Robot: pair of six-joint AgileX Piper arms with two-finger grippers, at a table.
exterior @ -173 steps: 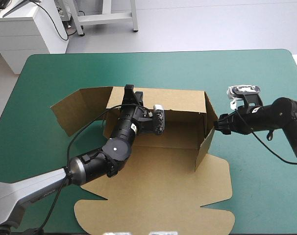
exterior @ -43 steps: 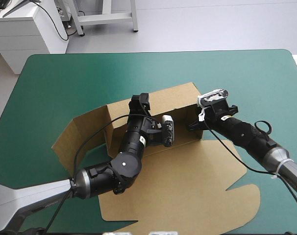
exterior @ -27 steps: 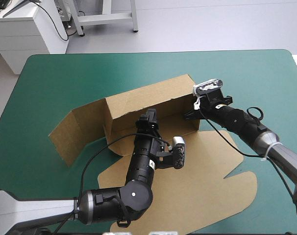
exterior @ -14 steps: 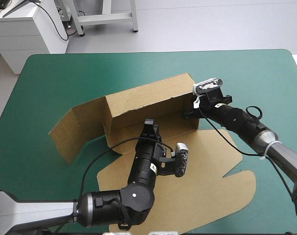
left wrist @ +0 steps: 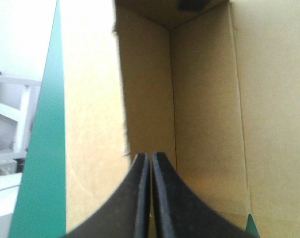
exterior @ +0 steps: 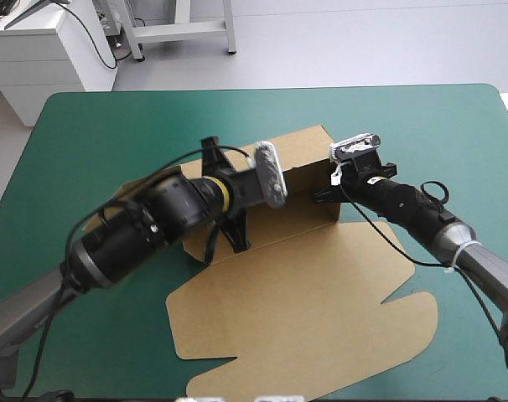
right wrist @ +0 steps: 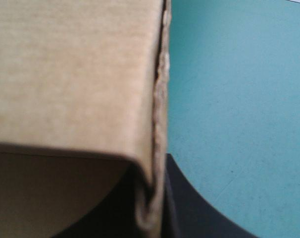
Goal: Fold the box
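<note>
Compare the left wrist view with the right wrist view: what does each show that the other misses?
Only the left wrist view: the left claw, shut with nothing in it, aimed into an inside corner of the box where its panels meet. Only the right wrist view: the right claw shut on the edge of a folded wall, seen edge-on. Both: brown board with the teal-green cover beside it.
</note>
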